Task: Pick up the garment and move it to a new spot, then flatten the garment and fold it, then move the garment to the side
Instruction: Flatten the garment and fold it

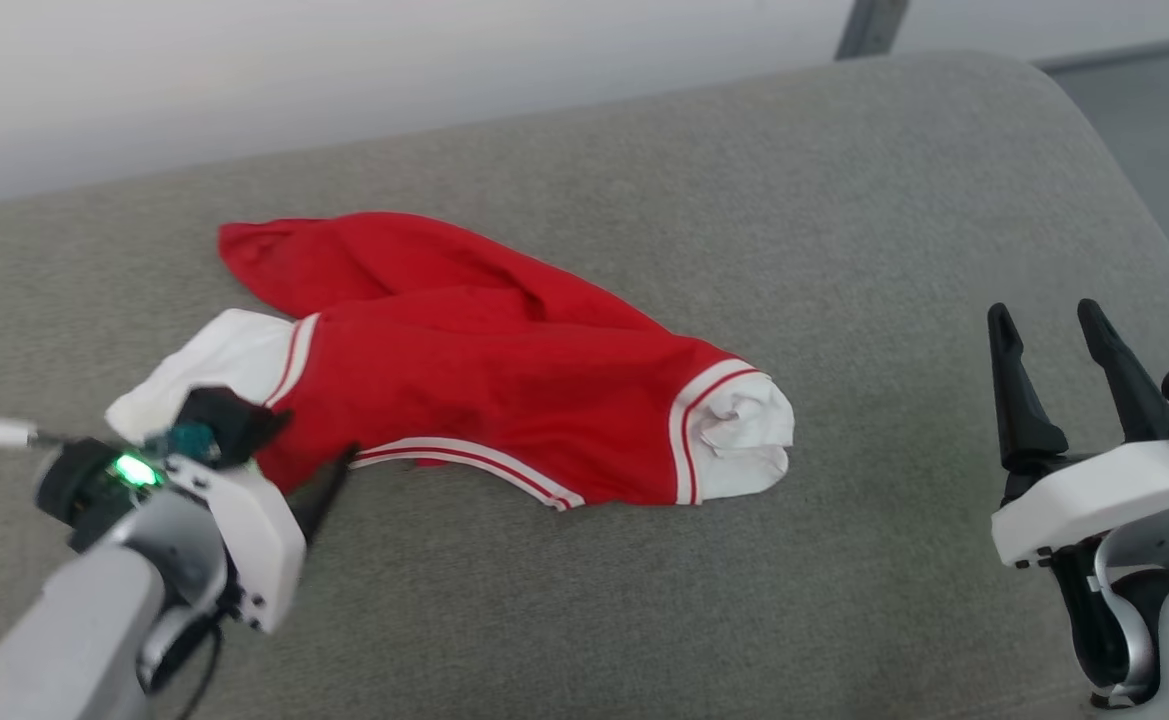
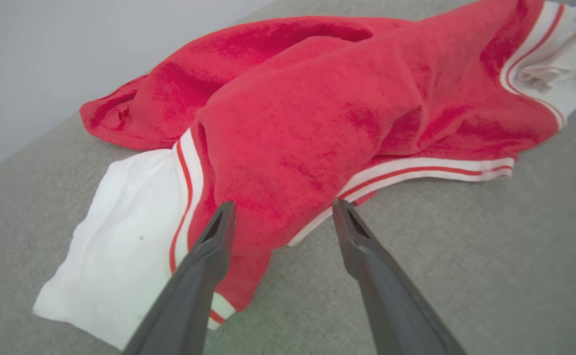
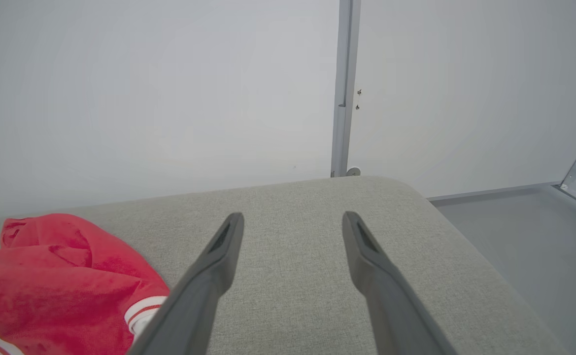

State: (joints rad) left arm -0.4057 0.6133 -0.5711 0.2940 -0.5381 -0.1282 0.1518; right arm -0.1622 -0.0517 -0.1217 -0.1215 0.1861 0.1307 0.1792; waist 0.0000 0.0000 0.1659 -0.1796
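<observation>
You have the garment (image 1: 504,380) lying crumpled on the grey cushion (image 1: 844,200), left of centre. Your left gripper (image 2: 284,204) stands spread and ungrasping, tips at the garment's near hem. Your right gripper (image 1: 1044,310) stands spread likewise, well apart from the garment, over bare cushion.

I take this for a bare test room. White wall panels (image 3: 120,88) and a metal post (image 3: 343,74) stand upper centre, above a grey cushion (image 3: 292,207).
</observation>
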